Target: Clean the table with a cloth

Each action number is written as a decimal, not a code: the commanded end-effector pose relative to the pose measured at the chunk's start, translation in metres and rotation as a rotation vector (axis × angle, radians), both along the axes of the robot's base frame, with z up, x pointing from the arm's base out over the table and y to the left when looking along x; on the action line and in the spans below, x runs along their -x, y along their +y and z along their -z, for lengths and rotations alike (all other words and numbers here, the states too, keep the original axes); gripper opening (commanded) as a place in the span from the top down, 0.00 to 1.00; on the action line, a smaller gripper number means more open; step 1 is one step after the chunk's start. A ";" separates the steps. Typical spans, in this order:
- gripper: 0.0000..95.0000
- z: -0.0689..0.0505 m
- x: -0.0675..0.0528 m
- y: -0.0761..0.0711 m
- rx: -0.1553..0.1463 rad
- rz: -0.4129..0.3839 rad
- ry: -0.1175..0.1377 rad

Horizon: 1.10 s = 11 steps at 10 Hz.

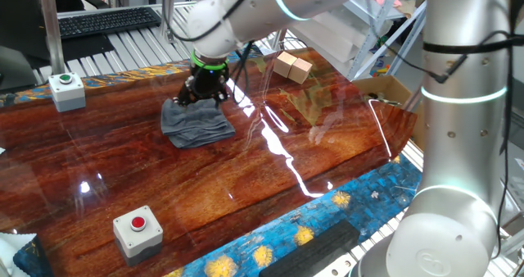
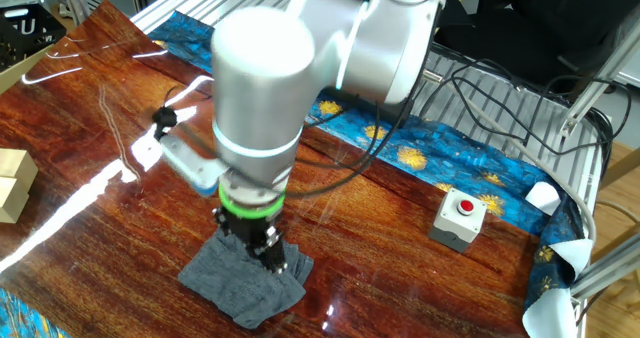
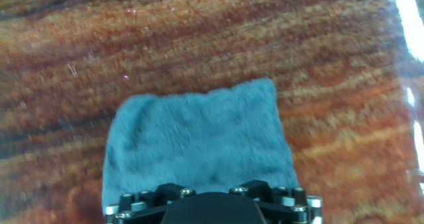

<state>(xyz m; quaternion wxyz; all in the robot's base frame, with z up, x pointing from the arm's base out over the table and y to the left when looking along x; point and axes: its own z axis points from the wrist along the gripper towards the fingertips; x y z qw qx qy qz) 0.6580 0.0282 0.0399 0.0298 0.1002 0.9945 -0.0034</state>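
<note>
The arm points straight down, its gripper held above the cloth near the table's far edge; the fingers are spread wide.

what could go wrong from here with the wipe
If the gripper presses only one edge of the cloth, it may bunch or slip out during a stroke. The wooden blocks and the green button box sit on the table nearby; a wide sweep could knock them.
</note>
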 end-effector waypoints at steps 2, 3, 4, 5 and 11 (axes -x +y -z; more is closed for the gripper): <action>0.20 0.001 -0.012 -0.001 0.004 -0.008 0.001; 0.20 0.004 -0.016 -0.001 0.007 -0.012 -0.001; 0.20 0.006 -0.016 -0.001 0.006 -0.014 -0.003; 0.20 0.009 -0.017 -0.001 0.003 -0.015 -0.003; 0.00 0.030 -0.015 0.003 -0.017 -0.006 -0.010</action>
